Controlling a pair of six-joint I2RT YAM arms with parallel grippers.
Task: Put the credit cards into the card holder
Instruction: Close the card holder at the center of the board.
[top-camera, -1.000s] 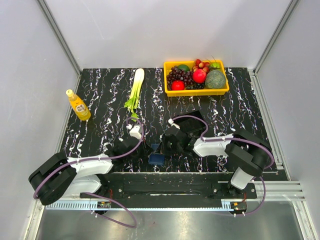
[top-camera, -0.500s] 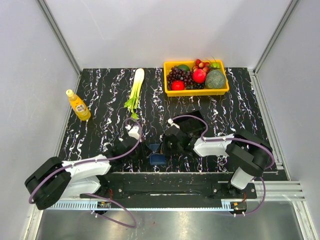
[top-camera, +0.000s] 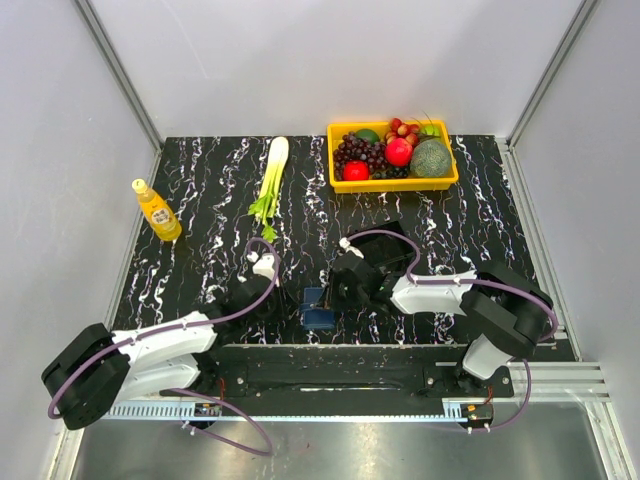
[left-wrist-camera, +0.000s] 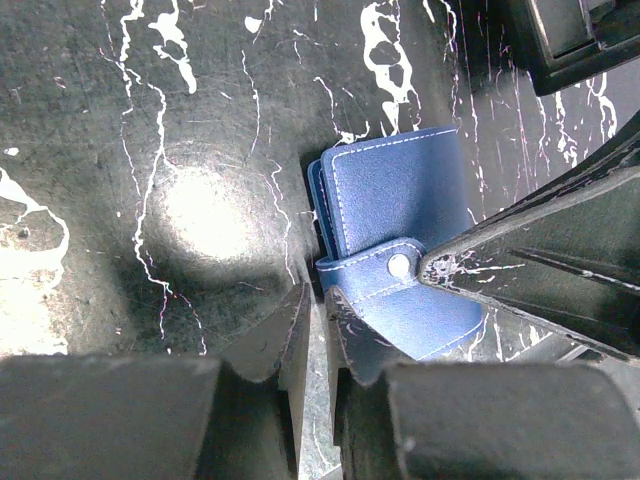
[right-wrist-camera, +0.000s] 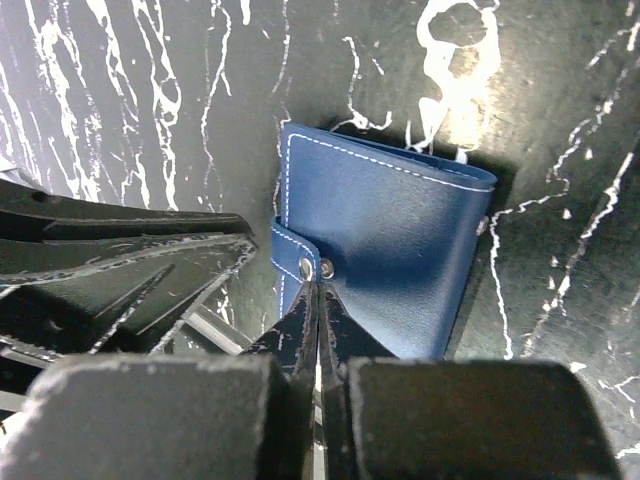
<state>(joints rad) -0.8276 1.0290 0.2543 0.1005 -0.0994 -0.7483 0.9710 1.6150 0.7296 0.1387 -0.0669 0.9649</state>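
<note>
The card holder (top-camera: 318, 312) lies folded on the black marbled table near its front edge, a small navy wallet (left-wrist-camera: 395, 195) with white stitching and a snap strap (right-wrist-camera: 297, 256). From the left, my left gripper (left-wrist-camera: 319, 298) sits at its near corner, jaws open by a narrow slit with nothing between them. My right gripper (right-wrist-camera: 319, 287) is shut, its tips pressed together against the strap end by the snap. In the top view the two grippers flank the holder, left gripper (top-camera: 288, 300) and right gripper (top-camera: 337, 292). The credit cards are out of view.
A black open tray (top-camera: 388, 243) sits just behind the right wrist. At the back stand a yellow basket (top-camera: 445, 182) of fruit, a bunch of celery and an orange bottle (top-camera: 157, 211) at the left edge.
The right gripper's jaws have closed at the strap. The left gripper has parted its jaws slightly, and the left arm has drawn back a little from the holder.
</note>
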